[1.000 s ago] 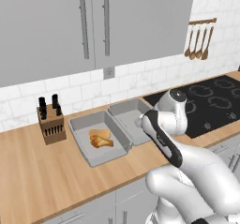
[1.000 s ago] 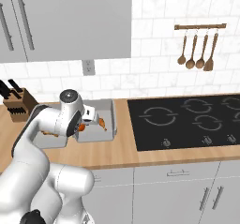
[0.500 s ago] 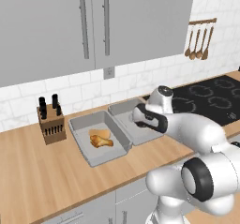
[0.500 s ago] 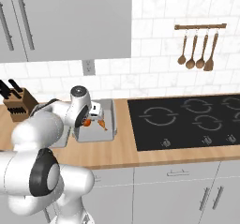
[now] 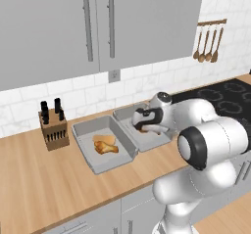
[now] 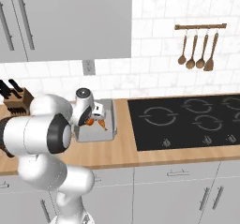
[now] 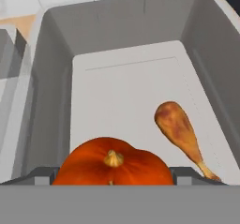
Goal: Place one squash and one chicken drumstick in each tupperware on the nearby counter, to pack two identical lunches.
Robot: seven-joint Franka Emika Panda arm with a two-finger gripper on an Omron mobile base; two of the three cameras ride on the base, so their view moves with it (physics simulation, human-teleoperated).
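I am looking down through the hand camera at the gripper (image 7: 112, 175), which is grasping the round squash (image 7: 112, 161). Its glossy orange-red skin is filling the gap between the two dark fingertips (image 7: 46, 174), with a ribbed crown and a small tan stem stub facing up. I cannot tell whether it is resting on the tray floor or hanging just above it.

Under it I am seeing the right tupperware (image 7: 140, 21), a matte grey plastic tray with a flat pale floor, steep smooth walls and rounded corners. One chicken drumstick (image 7: 179, 130) is lying on that floor to the right of the squash and just apart from it. It is golden-brown and plump at the far end, with the thin bone tip pointing toward the camera. The far half of the floor is lying bare, so there is room ahead of the squash, while the right wall is running near the drumstick.

From the left base view I am watching the gripper (image 5: 142, 124) sitting low inside this tray (image 5: 122, 114). The second tupperware (image 5: 83, 140) is touching its left side and is holding a tan squash and a drumstick together (image 5: 105, 145). A wooden knife block (image 5: 53, 128) is standing left of that on the wood-grain counter (image 5: 39, 179), and the black hob (image 5: 225, 98) is lying to the right.
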